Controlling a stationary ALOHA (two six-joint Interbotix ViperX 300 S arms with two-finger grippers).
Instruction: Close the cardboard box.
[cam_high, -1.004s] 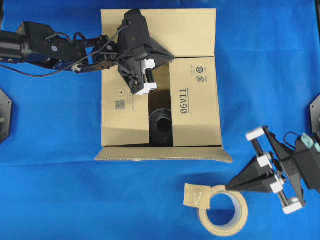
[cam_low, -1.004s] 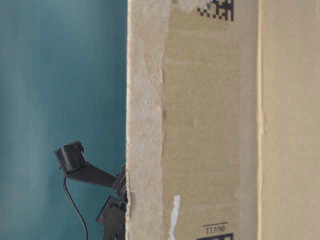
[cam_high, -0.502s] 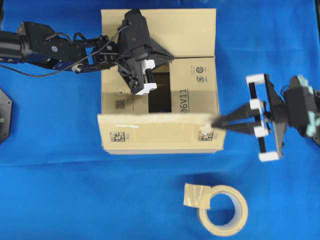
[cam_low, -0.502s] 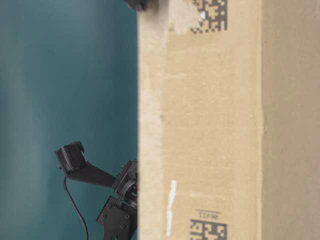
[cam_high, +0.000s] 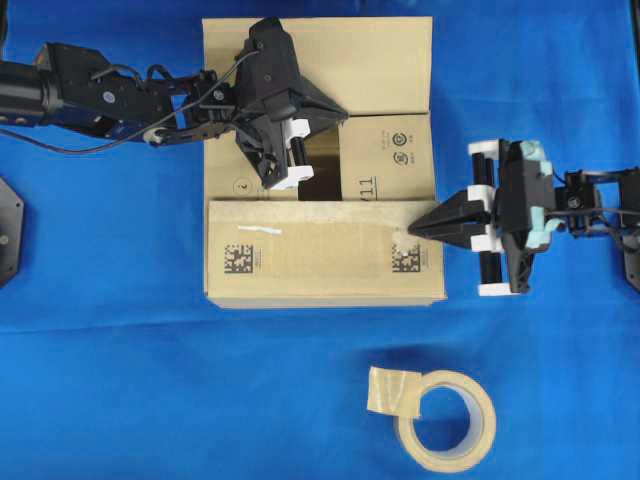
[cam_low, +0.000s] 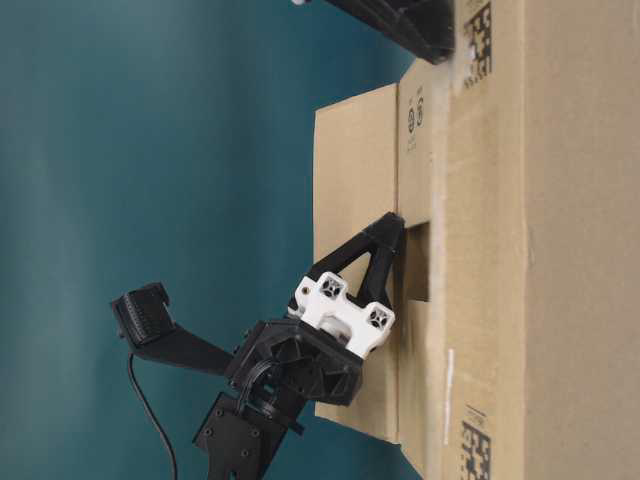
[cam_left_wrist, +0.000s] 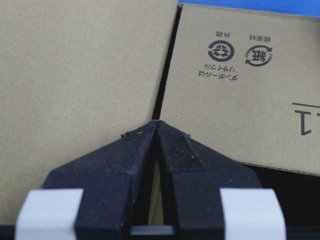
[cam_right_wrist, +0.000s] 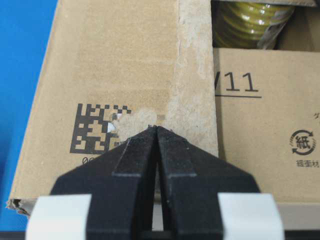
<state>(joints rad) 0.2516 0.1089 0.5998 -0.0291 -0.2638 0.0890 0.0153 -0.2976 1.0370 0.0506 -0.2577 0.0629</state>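
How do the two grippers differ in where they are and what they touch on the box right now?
The left gripper sits over the far part of the cardboard box, its tips at the seam where the far flap meets the side flap; the right gripper comes in from the side, its tips on the near flap, which is folded flat. The left gripper points across the box top, the right one toward the box edge. Both are shut with nothing between the fingers.

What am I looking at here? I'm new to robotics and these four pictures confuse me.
Two robot arms are closing a cardboard box on a blue table. One picture looks down from above, one from table height, and two come from cameras on the arms' wrists. The left claw is shut and rests its tip at the far flap. The right claw, also shut, presses the near flap down flat. Neither holds anything. A tape roll lies nearby.
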